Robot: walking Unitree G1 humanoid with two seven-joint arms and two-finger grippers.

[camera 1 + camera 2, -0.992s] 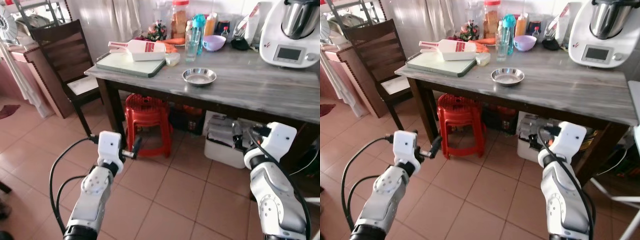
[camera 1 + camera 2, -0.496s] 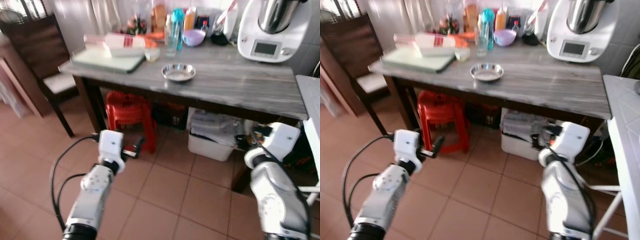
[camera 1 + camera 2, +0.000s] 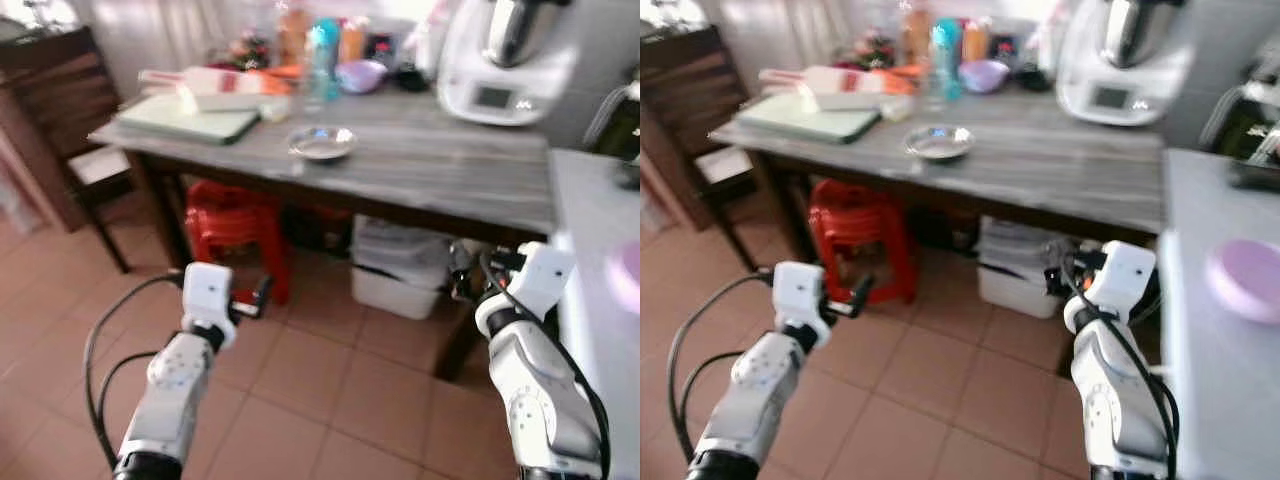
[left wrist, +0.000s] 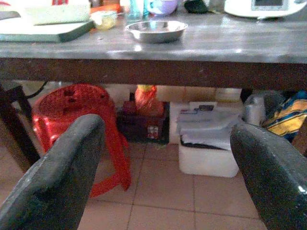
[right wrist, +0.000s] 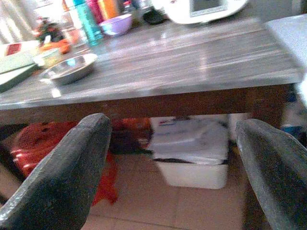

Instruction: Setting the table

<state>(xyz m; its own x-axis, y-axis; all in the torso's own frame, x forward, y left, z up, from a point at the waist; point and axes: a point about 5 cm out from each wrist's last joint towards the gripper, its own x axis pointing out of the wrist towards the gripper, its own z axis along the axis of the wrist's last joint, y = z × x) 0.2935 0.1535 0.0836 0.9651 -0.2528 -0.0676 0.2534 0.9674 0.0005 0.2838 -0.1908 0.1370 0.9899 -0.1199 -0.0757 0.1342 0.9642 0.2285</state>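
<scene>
A dark wooden table (image 3: 470, 175) runs across the head views from ten to two o'clock, and its near edge and apron stand between both arms and everything on top. The metal bowl (image 3: 321, 142) sits at twelve o'clock near the table's front edge, apart from its neighbours. At ten o'clock lies a green cutting board (image 3: 185, 118) with a white container (image 3: 215, 88) resting on it; behind the bowl are a teal bottle (image 3: 322, 50) and a purple bowl (image 3: 361, 74), and at one o'clock stands a white kitchen machine (image 3: 510, 55). Under the table are a red plastic stool (image 3: 232, 225) at eleven o'clock and a white bin (image 3: 402, 282) stuffed with papers at twelve. A dark chair (image 3: 70, 110) stands at nine o'clock, and at three o'clock a pale countertop (image 3: 1215, 390) carries a lilac bowl (image 3: 1245, 278). The left gripper (image 4: 163, 172) hangs low at seven o'clock over the tiled floor (image 3: 330, 400), its fingers (image 4: 62, 177) spread wide and empty; the right gripper (image 5: 175, 167) at four o'clock is likewise released, its fingers (image 5: 64, 172) holding nothing. The wrist views look in under the tabletop, showing an orange bag (image 4: 147, 100) behind the stool and a striped cloth (image 4: 288, 117) beside the bin, which the blurred head views do not make clear.
</scene>
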